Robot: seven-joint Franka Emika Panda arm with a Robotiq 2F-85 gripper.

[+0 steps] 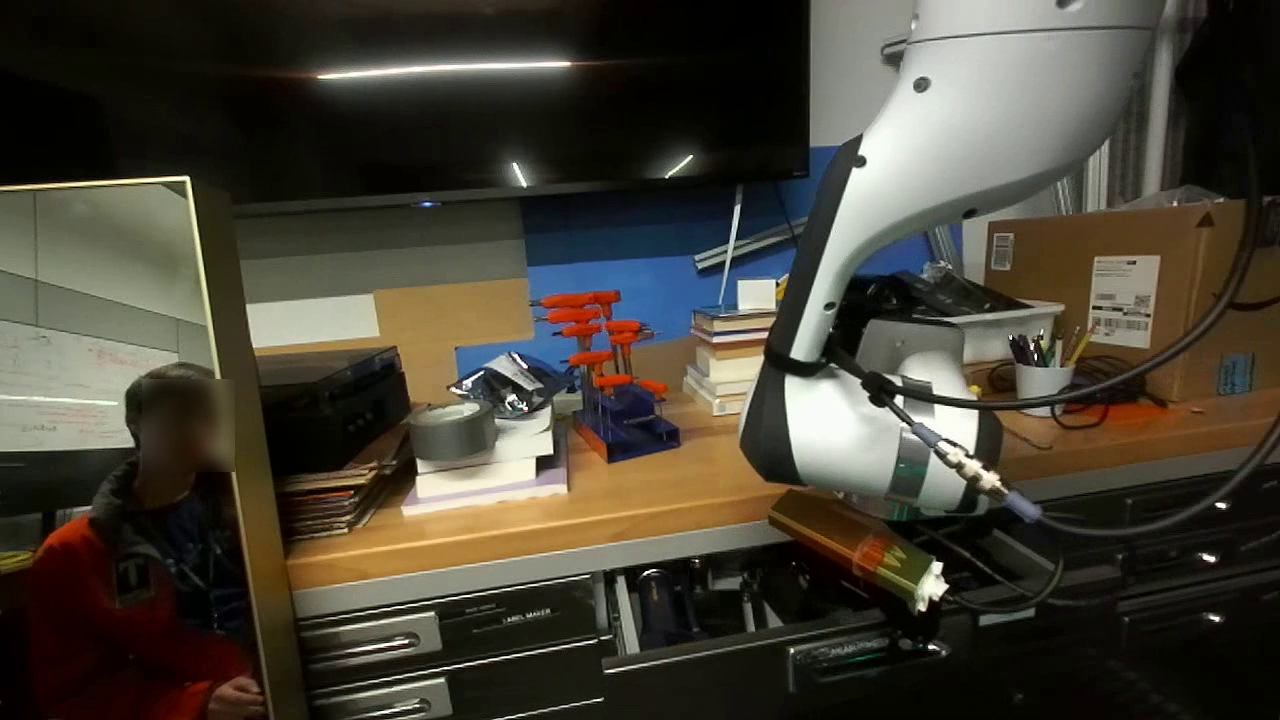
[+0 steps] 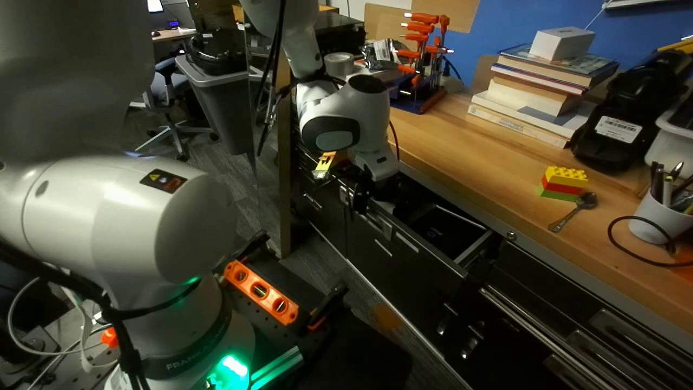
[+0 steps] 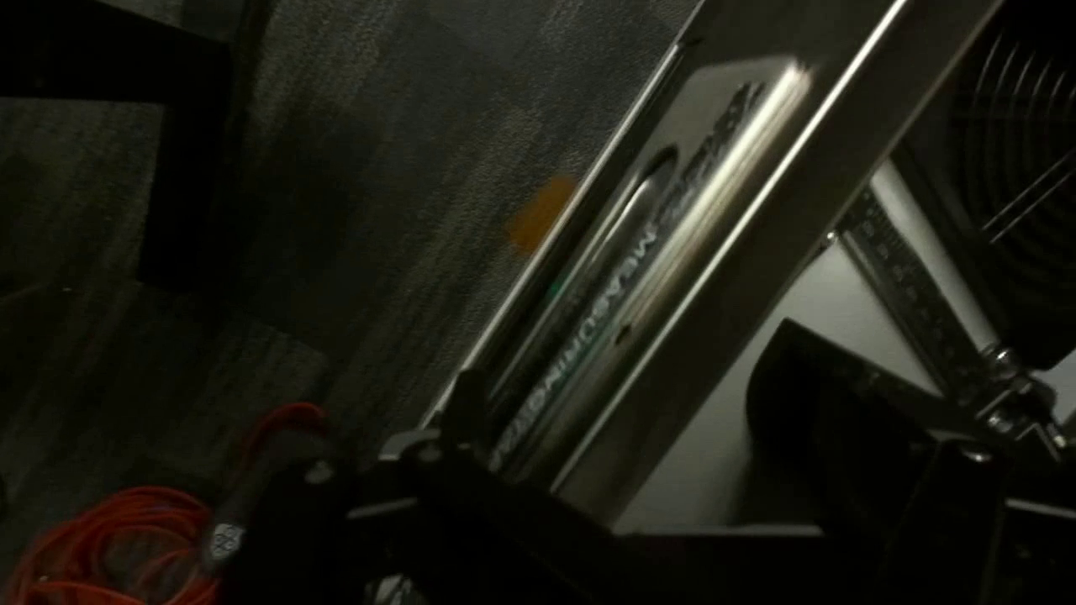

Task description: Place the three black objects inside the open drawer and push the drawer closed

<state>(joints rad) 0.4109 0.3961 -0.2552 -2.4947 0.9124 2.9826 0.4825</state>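
Note:
The open drawer shows in both exterior views, with its black front (image 1: 720,660) (image 2: 427,257) pulled out below the bench top. In the wrist view the drawer front (image 3: 714,277) carries a label that reads MEASURING. My gripper (image 2: 374,199) is low at the drawer front. In the wrist view its jaws (image 3: 622,370) are spread, one finger outside the drawer front and one over the inside. Nothing shows between them except the drawer's front wall. Dark things lie inside the drawer, among them a black ribbed object (image 3: 1017,126) and a dark object (image 1: 665,605). I cannot tell which are the three black objects.
A gold box-shaped part (image 1: 860,550) sits at the wrist. The wooden bench (image 1: 650,500) bears books (image 1: 725,360), a red-handled tool rack (image 1: 610,370), tape (image 1: 452,430) and a pen cup (image 1: 1043,385). Toy bricks (image 2: 563,184) and a spoon (image 2: 574,212) lie on it.

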